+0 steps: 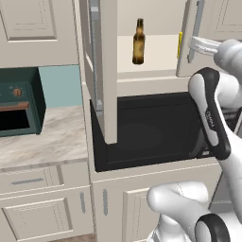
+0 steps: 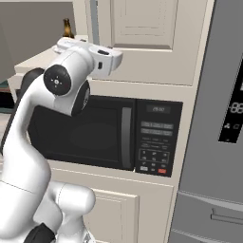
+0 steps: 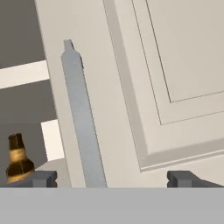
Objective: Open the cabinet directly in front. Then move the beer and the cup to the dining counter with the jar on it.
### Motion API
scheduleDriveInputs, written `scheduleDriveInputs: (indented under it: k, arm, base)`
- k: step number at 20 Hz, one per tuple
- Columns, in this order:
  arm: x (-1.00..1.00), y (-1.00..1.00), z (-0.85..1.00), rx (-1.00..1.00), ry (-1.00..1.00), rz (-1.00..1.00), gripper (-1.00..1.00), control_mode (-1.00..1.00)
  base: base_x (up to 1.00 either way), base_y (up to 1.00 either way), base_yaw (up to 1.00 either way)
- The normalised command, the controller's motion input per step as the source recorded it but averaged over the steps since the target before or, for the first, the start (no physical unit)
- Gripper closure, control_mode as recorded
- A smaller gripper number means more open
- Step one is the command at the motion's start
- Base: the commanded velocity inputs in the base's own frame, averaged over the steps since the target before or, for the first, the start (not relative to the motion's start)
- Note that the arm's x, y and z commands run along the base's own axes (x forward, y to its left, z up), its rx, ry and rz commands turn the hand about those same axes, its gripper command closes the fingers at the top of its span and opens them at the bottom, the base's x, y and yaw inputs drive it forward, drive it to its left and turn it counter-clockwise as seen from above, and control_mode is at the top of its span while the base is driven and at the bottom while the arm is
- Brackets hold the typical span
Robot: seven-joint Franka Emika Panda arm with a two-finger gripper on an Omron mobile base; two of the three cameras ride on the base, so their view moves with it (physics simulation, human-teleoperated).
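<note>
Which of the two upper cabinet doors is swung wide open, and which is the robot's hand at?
The left door stands swung fully out, edge-on to us. The right door is shut; the open gripper faces its grey bar handle. The beer stands between them.

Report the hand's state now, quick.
Hand: open, holding nothing, fingers either side of the right cabinet door handle.

The cabinet [image 1: 106, 71] doors look like matt cream painted wood, the handle [image 3: 83, 127] dull grey metal; the beer [image 1: 138, 42] is glossy brown glass; the microwave [image 2: 104, 135] front is smooth, shiny black
</note>
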Motion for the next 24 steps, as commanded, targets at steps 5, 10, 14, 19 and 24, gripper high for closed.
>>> scheduleDriveInputs:
  k: [5, 10, 14, 19, 24]
  arm:
    - [0.68, 0.0, 0.0, 0.0, 0.02, 0.0, -1.0, -1.0]
    - [0.81, 0.0, 0.0, 0.0, 0.03, 0.0, -1.0, -1.0]
    - [0.97, 0.0, 0.0, 0.0, 0.06, 0.0, -1.0, -1.0]
    - [0.66, 0.0, -0.01, -0.02, 0.03, 0.0, 1.0, -1.0]
    - [0.0, 0.0, 0.0, 0.0, 0.0, 0.0, 1.0, -1.0]
  base:
    - [0.0, 0.0, 0.0]
    - [0.0, 0.0, 0.0]
    - [0.0, 0.0, 0.0]
    - [0.0, 0.0, 0.0]
    - [0.0, 0.0, 0.0]
